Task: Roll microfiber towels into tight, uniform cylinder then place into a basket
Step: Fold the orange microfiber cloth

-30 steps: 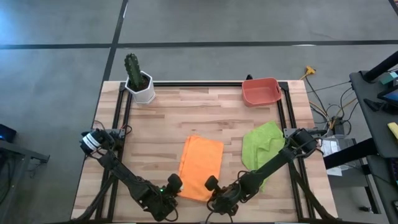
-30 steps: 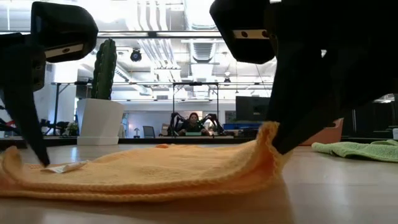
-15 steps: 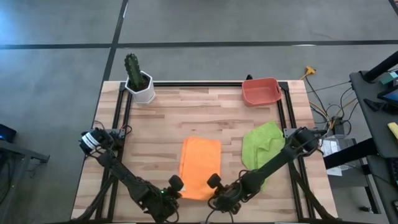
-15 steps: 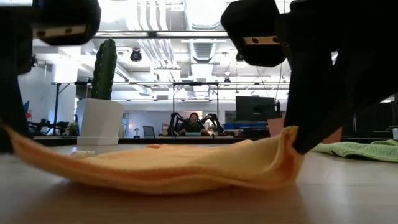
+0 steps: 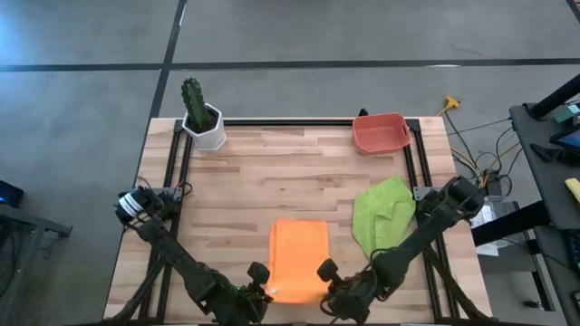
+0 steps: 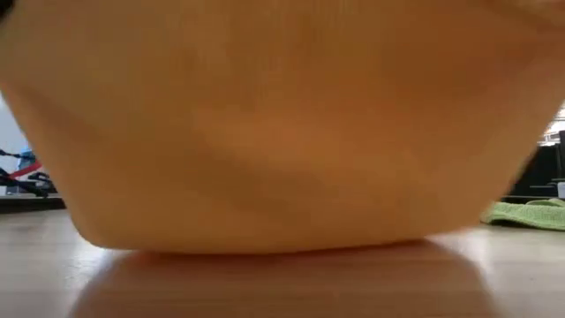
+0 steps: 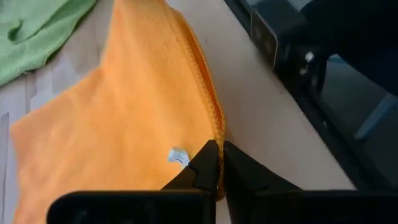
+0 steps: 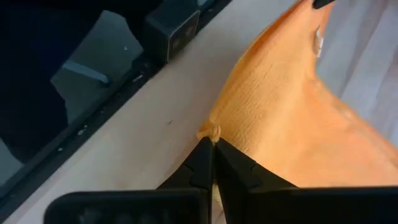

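Both claws pinching orange towel (image 5: 299, 258) corners, left claw (image 7: 219, 177), right claw (image 8: 213, 163)

orange towel (image 6: 265, 124) blurred (fills low view), hiding table beyond

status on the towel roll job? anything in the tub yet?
Done: nothing; the basket looks empty. In hand: the left pincer and right pincer are each shut on a near corner of the orange towel, not rolled. Left: roll it, then the crumpled green towel, and basket both.
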`<state>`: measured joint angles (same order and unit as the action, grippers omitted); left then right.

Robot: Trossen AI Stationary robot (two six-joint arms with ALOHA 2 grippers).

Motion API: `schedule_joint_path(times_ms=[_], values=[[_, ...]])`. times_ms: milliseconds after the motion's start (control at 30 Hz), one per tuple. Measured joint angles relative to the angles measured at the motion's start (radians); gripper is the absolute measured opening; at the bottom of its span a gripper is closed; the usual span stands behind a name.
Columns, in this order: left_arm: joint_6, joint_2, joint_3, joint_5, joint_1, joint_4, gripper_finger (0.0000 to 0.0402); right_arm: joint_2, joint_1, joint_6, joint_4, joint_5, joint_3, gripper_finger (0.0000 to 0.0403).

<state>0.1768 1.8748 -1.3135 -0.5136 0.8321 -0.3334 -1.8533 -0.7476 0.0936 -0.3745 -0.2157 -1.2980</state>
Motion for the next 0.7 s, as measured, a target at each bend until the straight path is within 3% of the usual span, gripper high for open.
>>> schedule_joint_path(times_ms=[400,700], values=[[-0.087,-0.003,-0.021,-0.243,-0.042,-0.065,0.0000,0.022,0.009,-0.041,-0.131,-0.167,0.036,0.0009],[-0.085,0.000,0.045,-0.259,-0.137,-0.078,0.0000,0.028,0.070,-0.042,-0.094,-0.210,0.147,0.0009]])
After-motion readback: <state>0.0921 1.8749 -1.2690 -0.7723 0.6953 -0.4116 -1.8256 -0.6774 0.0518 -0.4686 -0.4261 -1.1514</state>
